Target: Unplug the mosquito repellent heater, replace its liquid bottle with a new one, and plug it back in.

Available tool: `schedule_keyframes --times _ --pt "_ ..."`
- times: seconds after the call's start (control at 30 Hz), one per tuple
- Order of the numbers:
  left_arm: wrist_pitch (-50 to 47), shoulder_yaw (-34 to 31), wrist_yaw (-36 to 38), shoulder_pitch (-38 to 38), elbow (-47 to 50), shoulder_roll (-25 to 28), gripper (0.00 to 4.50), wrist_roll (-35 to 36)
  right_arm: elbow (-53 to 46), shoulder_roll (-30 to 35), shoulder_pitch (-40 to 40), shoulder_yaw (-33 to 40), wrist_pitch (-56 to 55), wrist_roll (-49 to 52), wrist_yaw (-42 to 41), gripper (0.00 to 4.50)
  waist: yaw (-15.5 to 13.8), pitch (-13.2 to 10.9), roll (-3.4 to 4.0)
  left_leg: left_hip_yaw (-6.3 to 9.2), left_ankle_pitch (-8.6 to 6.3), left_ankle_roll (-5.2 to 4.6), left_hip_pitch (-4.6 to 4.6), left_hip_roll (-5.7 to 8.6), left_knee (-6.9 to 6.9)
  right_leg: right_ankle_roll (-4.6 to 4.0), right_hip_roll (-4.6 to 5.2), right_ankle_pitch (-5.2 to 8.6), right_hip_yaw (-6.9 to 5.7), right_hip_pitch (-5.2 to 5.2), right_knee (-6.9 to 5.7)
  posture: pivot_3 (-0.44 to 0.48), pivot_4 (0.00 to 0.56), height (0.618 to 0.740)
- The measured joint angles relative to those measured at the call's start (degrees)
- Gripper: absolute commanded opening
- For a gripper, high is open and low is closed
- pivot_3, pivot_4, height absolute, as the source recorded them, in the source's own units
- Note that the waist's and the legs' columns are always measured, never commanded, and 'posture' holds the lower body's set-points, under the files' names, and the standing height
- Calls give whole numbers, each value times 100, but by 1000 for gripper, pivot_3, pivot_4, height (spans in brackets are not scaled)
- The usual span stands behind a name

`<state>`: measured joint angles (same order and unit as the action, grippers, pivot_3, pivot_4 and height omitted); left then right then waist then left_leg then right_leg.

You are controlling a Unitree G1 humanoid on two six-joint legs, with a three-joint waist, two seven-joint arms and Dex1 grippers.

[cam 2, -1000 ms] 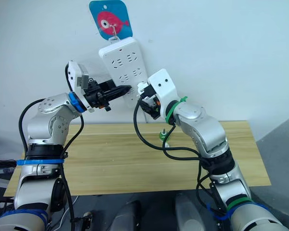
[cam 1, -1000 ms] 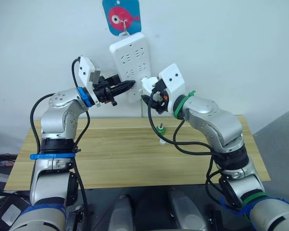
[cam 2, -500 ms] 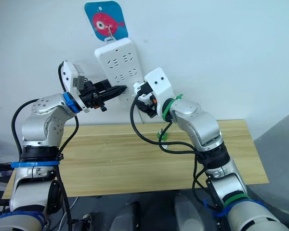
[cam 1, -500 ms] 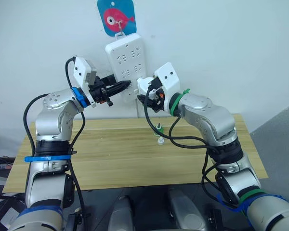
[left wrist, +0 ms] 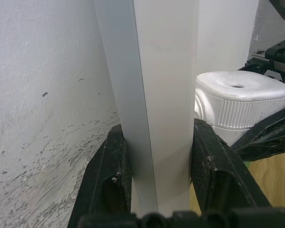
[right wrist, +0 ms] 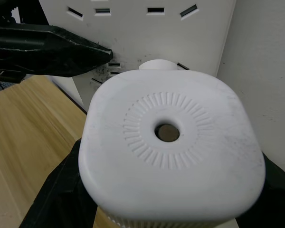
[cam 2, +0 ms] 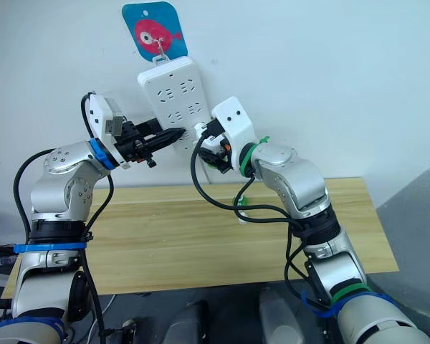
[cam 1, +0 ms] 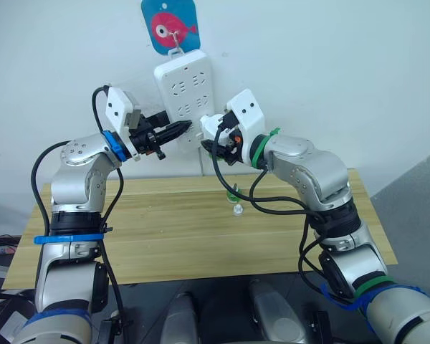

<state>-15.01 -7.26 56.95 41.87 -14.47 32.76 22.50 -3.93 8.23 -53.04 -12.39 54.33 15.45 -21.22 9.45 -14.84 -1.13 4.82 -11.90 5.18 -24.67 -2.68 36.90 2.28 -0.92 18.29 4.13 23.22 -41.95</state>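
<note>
The white mosquito repellent heater (right wrist: 168,156), round hole in its top, sits between the black fingers of my right gripper (cam 1: 213,136), which is shut on it. It is held just in front of the lower sockets of the white power strip (cam 1: 185,89) hanging on the wall; I cannot tell whether the prongs are in. My left gripper (cam 1: 184,128) is shut on the strip's lower side edge, one finger (left wrist: 109,175) on each face. A small liquid bottle (cam 1: 233,193) with a green top stands on the wooden table (cam 1: 129,236) below the right wrist.
A small pale cap-like piece (cam 1: 238,210) lies just in front of the bottle. The strip hangs from a hook under a blue card with a pink fish (cam 1: 170,27). Black cables loop from both wrists over the table.
The whole picture has shifted, so the camera moved. Both grippers keep their holds. The heater has come slightly nearer to the strip's lower sockets.
</note>
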Motion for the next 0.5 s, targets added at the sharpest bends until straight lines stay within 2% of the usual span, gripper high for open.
schedule_keyframes --times 0.33,0.5 --pt "2 0 0 0 -7 -2 1302 2 29 -23 -9 19 2 0 -9 3054 3 3 -1 0 0 0 0 0 0 0 0 0 0 0 0 -128 191 725" --pt "-40 -24 -9 0 -25 -34 1302 7 158 -254 -8 218 50 37 30 3053 25 5 -3 0 5 -2 3 0 0 -1 0 -1 0 0 -5 -128 189 725"
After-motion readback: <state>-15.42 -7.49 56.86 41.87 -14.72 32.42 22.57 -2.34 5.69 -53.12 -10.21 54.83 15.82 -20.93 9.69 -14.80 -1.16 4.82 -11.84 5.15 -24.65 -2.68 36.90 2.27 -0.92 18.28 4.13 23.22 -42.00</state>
